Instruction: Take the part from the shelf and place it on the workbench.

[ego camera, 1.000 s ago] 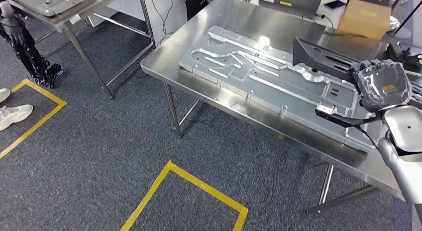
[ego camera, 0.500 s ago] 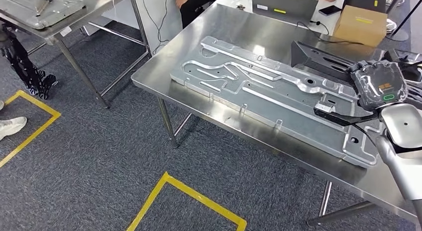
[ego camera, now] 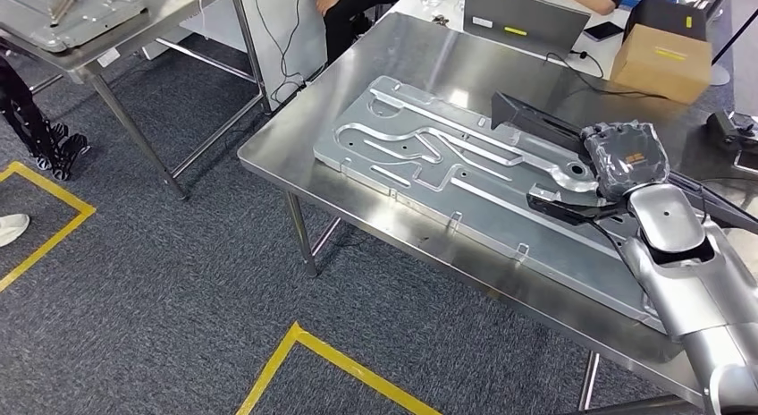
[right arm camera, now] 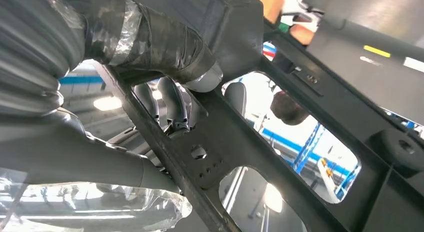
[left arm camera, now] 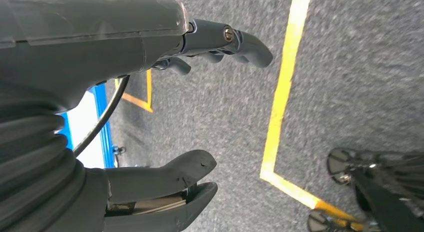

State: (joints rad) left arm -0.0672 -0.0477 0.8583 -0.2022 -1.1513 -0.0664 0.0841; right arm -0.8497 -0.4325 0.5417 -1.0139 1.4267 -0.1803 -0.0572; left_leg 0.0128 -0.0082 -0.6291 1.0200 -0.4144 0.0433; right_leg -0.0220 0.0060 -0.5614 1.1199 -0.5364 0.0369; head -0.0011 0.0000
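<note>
Looking at the head view, you find the right robot hand (ego camera: 626,158) clasping the black part (ego camera: 536,122), a flat, matte, cut-out frame whose long axis runs from about ten o'clock to four o'clock through the grip, hanging over the brushed-steel worktop (ego camera: 295,138) and its ribbed silver plate (ego camera: 420,156). Your left robot hand (left arm camera: 190,112) hangs over grey carpet holding nothing, fingers apart, so the set-down falls to the right arm.
</note>
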